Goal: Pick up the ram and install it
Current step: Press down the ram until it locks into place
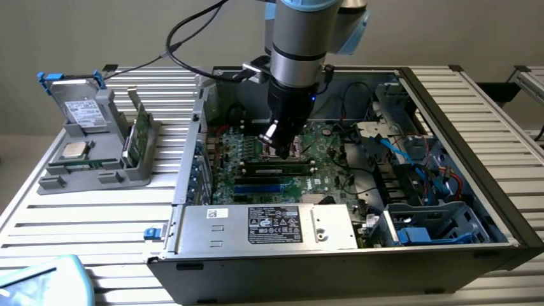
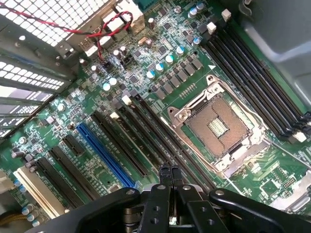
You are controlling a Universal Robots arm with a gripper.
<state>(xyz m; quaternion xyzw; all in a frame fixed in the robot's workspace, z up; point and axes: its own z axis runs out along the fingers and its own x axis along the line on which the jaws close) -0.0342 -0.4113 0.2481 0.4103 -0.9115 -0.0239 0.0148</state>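
Green ram stick (image 1: 276, 169) lay flat along a black slot (image 1: 274, 179) mid-motherboard (image 1: 340, 185), looked seated or nearly so; can't confirm latches. Gripper (image 1: 279, 152) hung just above it near the empty CPU socket (image 2: 218, 127), fingers (image 2: 165, 177) pressed together, holding nothing. Judged install mostly done, pick-up finished. Board sat in an open PC case (image 1: 476, 191), power supply (image 1: 264, 226) at its near edge. Case stood on a slatted metal table (image 1: 76, 217); grey parts holder (image 1: 98, 150) near the table's far corner, exterior view's left. Plain wall behind.
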